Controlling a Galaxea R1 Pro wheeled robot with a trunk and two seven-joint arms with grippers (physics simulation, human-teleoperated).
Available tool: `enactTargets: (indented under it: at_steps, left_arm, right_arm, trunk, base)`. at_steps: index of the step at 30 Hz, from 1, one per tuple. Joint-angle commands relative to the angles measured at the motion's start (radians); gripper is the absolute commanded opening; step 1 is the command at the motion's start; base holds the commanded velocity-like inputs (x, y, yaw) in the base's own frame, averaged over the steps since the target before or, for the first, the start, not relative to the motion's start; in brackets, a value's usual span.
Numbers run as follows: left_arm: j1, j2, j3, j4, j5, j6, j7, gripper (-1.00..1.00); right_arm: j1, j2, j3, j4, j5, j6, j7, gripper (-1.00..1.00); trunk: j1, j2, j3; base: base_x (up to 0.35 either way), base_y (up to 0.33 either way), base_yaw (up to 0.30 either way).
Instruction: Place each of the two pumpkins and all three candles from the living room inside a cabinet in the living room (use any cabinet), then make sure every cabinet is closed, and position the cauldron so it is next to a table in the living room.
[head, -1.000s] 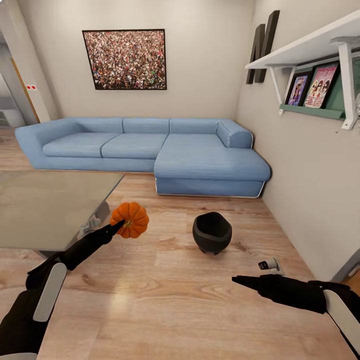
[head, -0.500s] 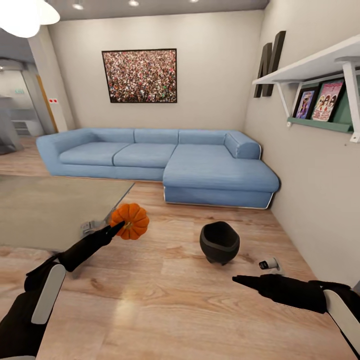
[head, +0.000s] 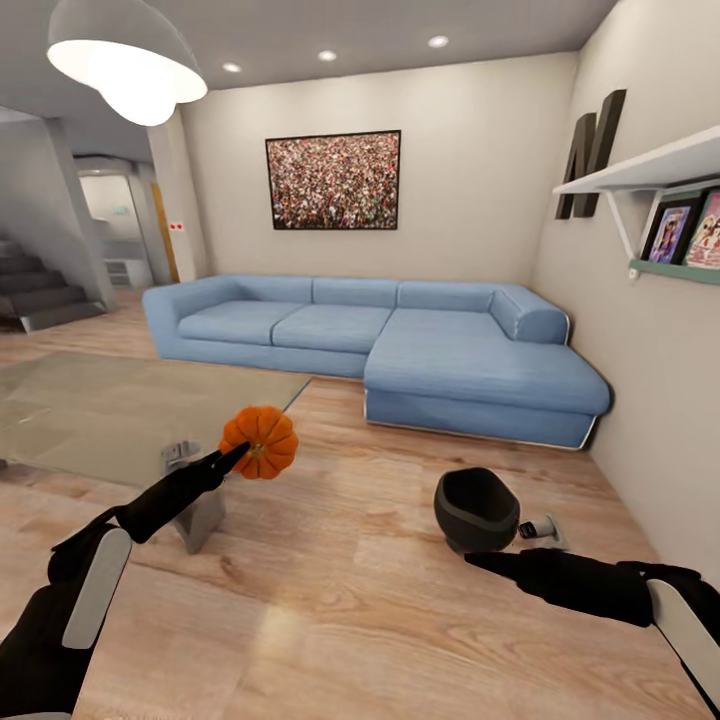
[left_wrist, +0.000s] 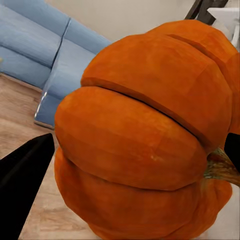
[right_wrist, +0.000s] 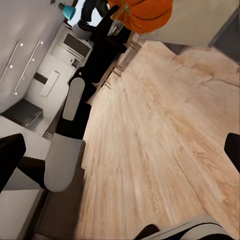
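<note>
Our left end effector (head: 238, 455) pinches a round, ribbed bright-orange pumpkin (head: 260, 441), held in the air above the floor beside the glass-topped coffee surface (head: 120, 420). The left wrist view shows the pumpkin's (left_wrist: 145, 140) ribs and stem close up between two black fingertips (left_wrist: 25, 172). Our right end effector (head: 478, 561) hangs free; the right wrist view shows its tips (right_wrist: 10, 160) spread wide apart over the light wood plank floor (right_wrist: 165, 150). A small glossy black cauldron (head: 476, 510) stands on the floor just beyond it. A blue corner sofa (head: 400, 345) lines the far wall.
</note>
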Motion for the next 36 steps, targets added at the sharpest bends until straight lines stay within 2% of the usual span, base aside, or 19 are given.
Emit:
enactTargets:
  at_steps: [1, 36]
  left_arm:
    - [-0.001, 0.0, 0.001, -0.001, 0.009, 0.008, 0.001, -1.0]
    - [-0.001, -0.001, 0.003, 0.003, 0.009, 0.008, 0.004, -1.0]
  right_arm:
    - [-0.001, -0.001, 0.001, 0.0, 0.001, 0.003, 0.003, 1.0]
    - [-0.001, 0.001, 0.002, 0.0, 0.006, 0.003, -0.004, 1.0]
  trunk:
    - [-0.001, 0.0, 0.003]
    - [-0.001, 0.0, 0.007]
  base:
    - [0.0, 0.0, 0.272]
    - [0.006, 0.0, 0.272]
